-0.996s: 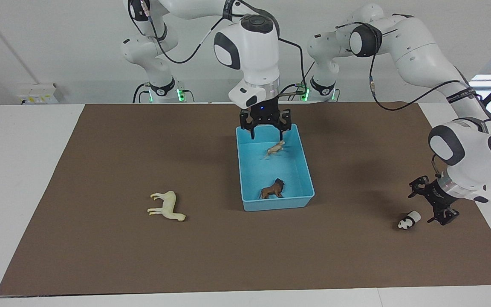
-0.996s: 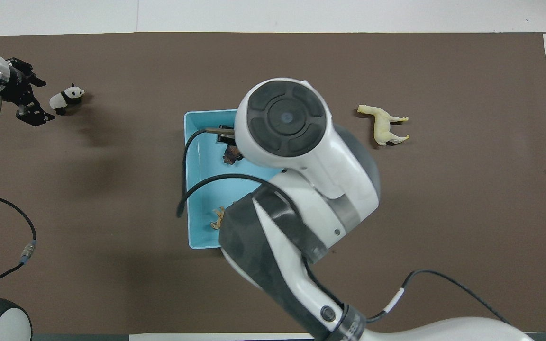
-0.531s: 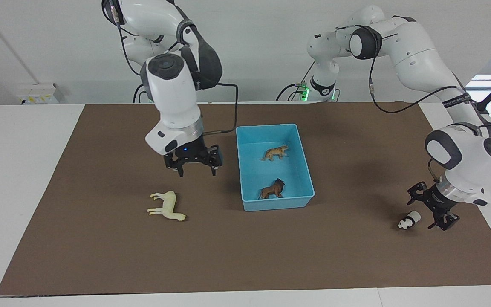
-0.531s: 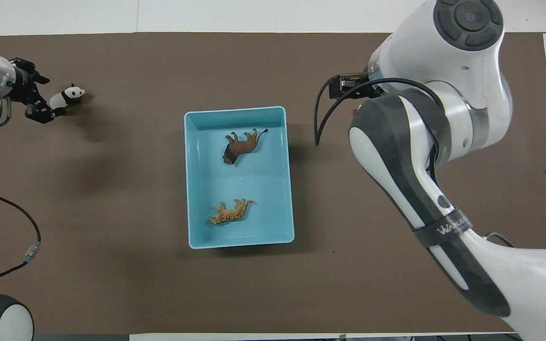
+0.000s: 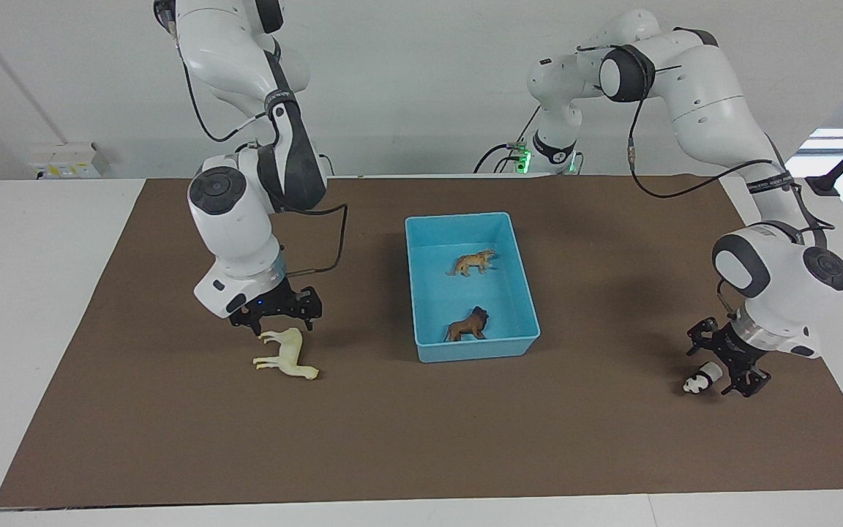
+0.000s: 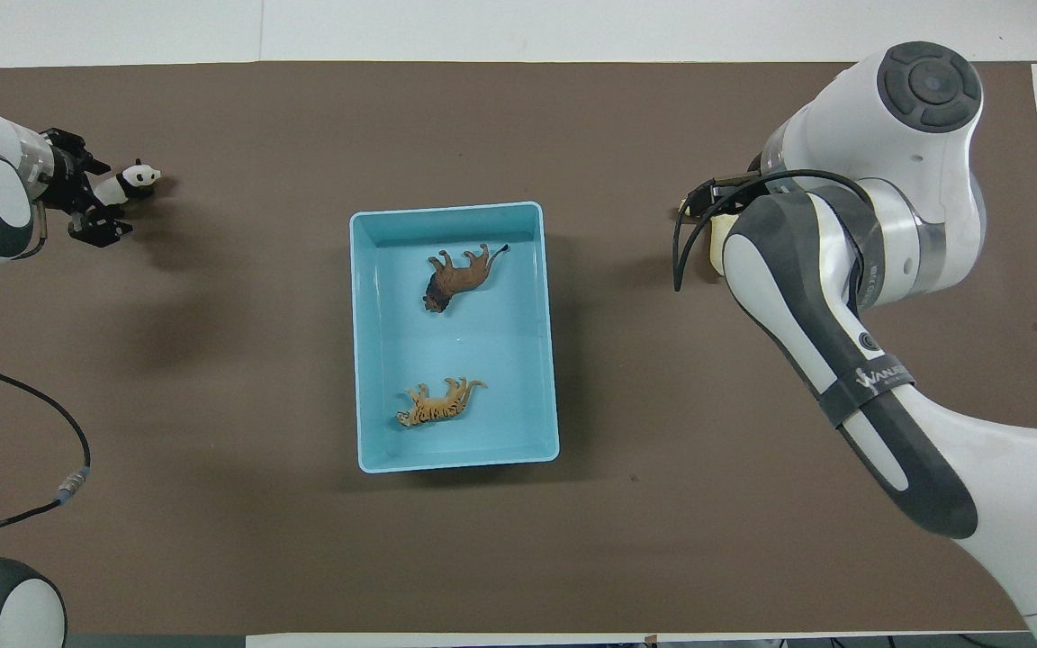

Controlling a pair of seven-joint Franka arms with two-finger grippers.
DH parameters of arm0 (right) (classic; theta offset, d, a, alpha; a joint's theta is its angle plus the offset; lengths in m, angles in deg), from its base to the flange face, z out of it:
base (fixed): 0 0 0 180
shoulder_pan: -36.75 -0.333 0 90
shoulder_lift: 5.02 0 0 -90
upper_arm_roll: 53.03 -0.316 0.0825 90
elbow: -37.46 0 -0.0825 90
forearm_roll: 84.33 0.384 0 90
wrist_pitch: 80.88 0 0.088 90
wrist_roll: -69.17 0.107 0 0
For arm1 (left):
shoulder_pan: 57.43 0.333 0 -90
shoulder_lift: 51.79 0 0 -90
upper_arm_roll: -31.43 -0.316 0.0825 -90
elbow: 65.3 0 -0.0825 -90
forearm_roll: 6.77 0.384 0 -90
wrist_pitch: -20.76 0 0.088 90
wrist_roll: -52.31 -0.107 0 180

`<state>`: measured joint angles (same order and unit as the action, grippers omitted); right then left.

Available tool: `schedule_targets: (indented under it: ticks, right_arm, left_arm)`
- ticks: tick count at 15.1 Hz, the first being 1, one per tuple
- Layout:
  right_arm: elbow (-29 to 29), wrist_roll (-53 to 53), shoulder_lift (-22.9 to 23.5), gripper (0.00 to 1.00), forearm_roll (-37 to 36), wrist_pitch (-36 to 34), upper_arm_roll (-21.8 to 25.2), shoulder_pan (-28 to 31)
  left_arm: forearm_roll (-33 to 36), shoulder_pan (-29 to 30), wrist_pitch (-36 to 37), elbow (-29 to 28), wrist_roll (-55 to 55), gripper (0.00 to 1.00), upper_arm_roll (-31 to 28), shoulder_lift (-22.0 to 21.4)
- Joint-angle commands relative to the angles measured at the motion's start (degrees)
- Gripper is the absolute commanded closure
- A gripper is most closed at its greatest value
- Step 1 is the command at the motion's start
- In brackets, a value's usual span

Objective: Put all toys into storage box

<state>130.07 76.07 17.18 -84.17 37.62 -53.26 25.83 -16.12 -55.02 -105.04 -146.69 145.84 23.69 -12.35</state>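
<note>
Right gripper (image 5: 279,323) hangs spread and empty just over the horse (image 5: 286,353) lying beside the storage box (image 5: 421,293); I'd drop straight, pinch its belly. Left gripper (image 5: 723,360) straddles the panda (image 5: 698,380), fingers apart.

Lion (image 5: 468,326) and spotted cat (image 5: 473,261) lie in blue box (image 5: 416,293); horse (image 5: 286,354), panda (image 5: 698,381) outside.

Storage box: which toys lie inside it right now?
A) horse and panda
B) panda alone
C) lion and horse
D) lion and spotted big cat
D: the lion and spotted big cat lie in the storage box; the horse and panda are on the mat.
</note>
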Motion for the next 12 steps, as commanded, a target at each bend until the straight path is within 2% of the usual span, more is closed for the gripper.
schedule_targets:
  ticks: [1, 2, 8, 12]
  right_arm:
    - [0.99, -2.67, 2.3, 0.0, -0.69, 3.48, -0.48, 0.64]
    - [1.25, -3.28, 3.36, 0.0, -0.77, 4.45, -0.48, 0.64]
    - [8.45, -3.82, 2.76, 0.0, -2.27, 11.66, -0.48, 1.96]
    - [13.46, -3.82, 1.88, 0.0, -2.27, 16.75, -0.48, 2.05]
  left_arm:
    - [-0.67, -0.48, -1.03, -1.32, 0.16, 0.84, -0.52, -0.68]
    - [-0.67, -0.48, -0.86, -1.32, 0.16, 1.0, -0.52, -0.68]
    - [-0.84, -0.57, 0.63, -0.36, 0.16, 1.0, -0.52, -0.77]
    - [-1.11, -0.83, 9.48, 4.11, 0.07, 1.0, 0.44, -2.34]
